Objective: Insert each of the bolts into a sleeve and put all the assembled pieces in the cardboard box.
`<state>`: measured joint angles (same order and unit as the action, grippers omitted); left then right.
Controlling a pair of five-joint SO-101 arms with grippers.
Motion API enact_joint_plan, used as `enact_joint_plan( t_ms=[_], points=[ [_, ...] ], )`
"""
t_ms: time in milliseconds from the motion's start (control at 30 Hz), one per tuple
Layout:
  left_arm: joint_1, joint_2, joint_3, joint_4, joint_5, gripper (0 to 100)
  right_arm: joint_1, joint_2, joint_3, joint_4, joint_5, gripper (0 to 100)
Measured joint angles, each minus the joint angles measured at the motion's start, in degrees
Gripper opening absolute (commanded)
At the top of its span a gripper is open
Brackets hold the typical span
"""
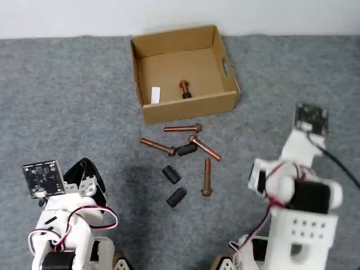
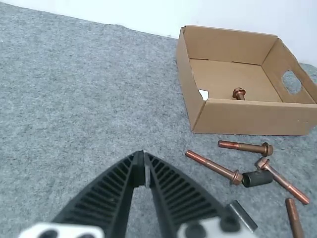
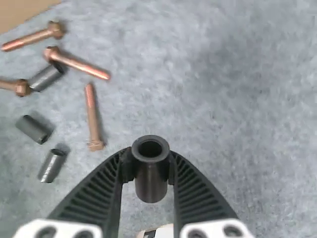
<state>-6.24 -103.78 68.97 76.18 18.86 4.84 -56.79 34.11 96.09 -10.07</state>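
One box (image 1: 188, 108) — grey carpet (image 1: 56, 101), white wall (image 1: 67, 17)

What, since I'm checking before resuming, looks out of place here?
Nothing stands out: four loose copper bolts and three black cylindrical sleeves lie scattered on the grey carpet near the brown cardboard box.

A grey felt mat (image 1: 67, 101) spreads underfoot from edge to edge — nubbly, evenly lit, with soft shadows. Along its far edge runs a plain white wall (image 1: 169, 14).
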Motion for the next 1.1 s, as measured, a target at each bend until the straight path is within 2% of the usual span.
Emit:
enact_joint_plan(
  t_ms=[233, 500, 600, 733, 833, 967, 1100],
  points=[
    [-0.8, 0.0, 0.0, 0.0, 0.0, 1, 0.7, -16.4, 15.9, -0.9, 0.0, 0.8],
    [-10.5, 0.8, -2.5, 2.6, 0.0, 1, 0.8, -30.9, 19.1, -2.1, 0.0, 0.8],
    [-11.2, 6.2, -7.0, 4.9, 0.9, 1, 0.7, -33.3, 19.5, -2.1, 0.0, 0.8],
    [-11.3, 17.9, -16.4, 5.4, 5.5, 1, 0.6, -37.8, 21.6, -3.0, 0.0, 0.8],
    [-9.5, 28.7, -24.6, 5.8, 6.2, 1, 0.6, -42.1, 24.5, -4.3, 0.0, 0.8],
    [-3.4, 42.3, -33.9, 7.4, 5.8, 1, 0.6, -46.8, 26.1, -5.3, 0.0, 0.8],
    [3.0, 52.4, -38.9, 7.6, -1.7, 1, 0.6, -46.8, 27.0, -5.6, 0.0, 0.8]
  ],
)
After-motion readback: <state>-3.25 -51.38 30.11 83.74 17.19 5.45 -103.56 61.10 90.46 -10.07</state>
